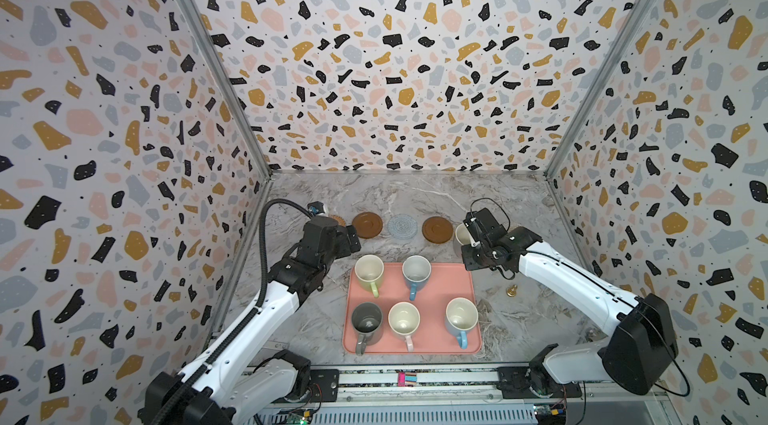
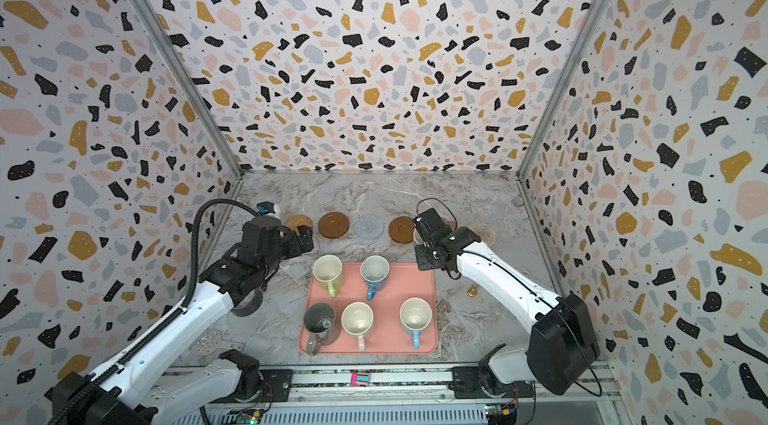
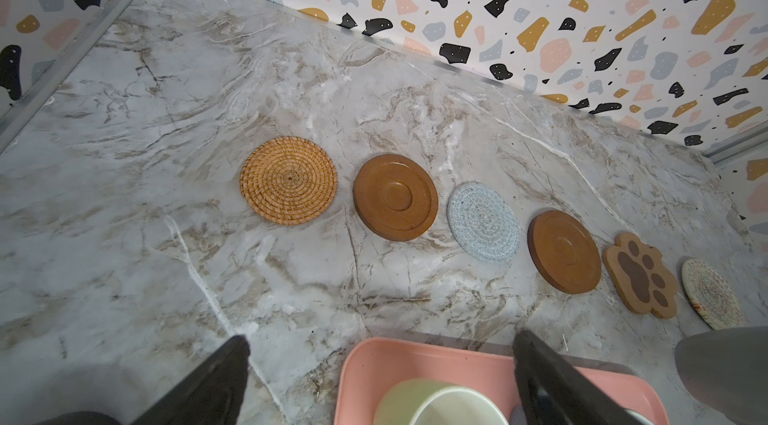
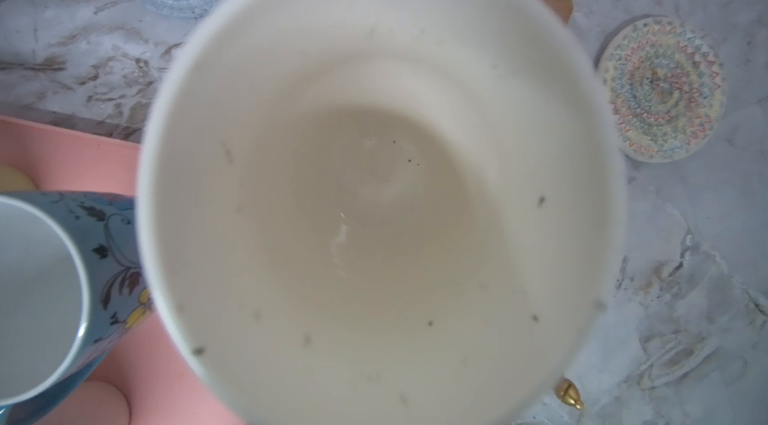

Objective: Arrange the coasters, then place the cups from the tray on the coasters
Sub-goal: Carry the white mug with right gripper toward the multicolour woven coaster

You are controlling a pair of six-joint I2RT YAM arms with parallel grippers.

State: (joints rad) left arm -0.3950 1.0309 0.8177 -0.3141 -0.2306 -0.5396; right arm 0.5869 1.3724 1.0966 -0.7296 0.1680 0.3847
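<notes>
A lab test booth: terrazzo-print panels (image 1: 395, 69) in metal framing (image 1: 208, 44) enclose a marble-look tabletop (image 1: 415, 198).

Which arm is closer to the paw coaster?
Right. The right gripper holds a mug beside the paw coaster; the left gripper is at the row's other end, by the tan coaster.

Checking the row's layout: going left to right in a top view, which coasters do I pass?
tan woven coaster → brown wooden disc → blue-grey woven coaster → second brown wooden disc → cream woven coaster. The paw-shaped coaster is hidden in that view.
</notes>
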